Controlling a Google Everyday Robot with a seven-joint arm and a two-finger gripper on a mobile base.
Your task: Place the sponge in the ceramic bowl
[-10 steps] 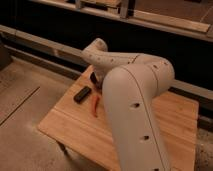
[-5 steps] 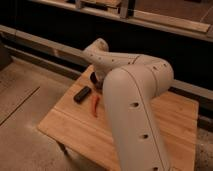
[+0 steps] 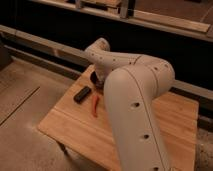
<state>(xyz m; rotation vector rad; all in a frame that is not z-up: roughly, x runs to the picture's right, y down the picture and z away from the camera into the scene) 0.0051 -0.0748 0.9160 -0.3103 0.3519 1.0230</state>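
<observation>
Seen from my remote station, the pincer (image 3: 101, 76) hangs from the wrist just left of the frame's centre, over the far left part of the wooden table (image 3: 75, 131). The robot's own pale arm (image 3: 136, 102) fills the middle of the frame and masks most of the pincer. I cannot tell whether it is wide, narrow or holding anything.

Directly under it a dark, rounded shape shows at the edge of the arm, which I take to be the ceramic bowl (image 3: 93, 80). The wrist points straight down there, which I read as a pose chosen to work at the bowl from above.

I cannot see the sponge anywhere. In my judgement it is either in the pincer above the bowl or already in the bowl, and the arm hides both places. The scene fits a sponge about to be let go as well as one already dropped in. That puts it, by my reckoning, at or just below the pincer rather than out on the open boards.

Further out, toward the left of the frame, a black block (image 3: 82, 94) lies flat on the table. A slim orange-red object (image 3: 95, 105) lies just beside it, nearer the camera. Both are apart from the bowl.
</observation>
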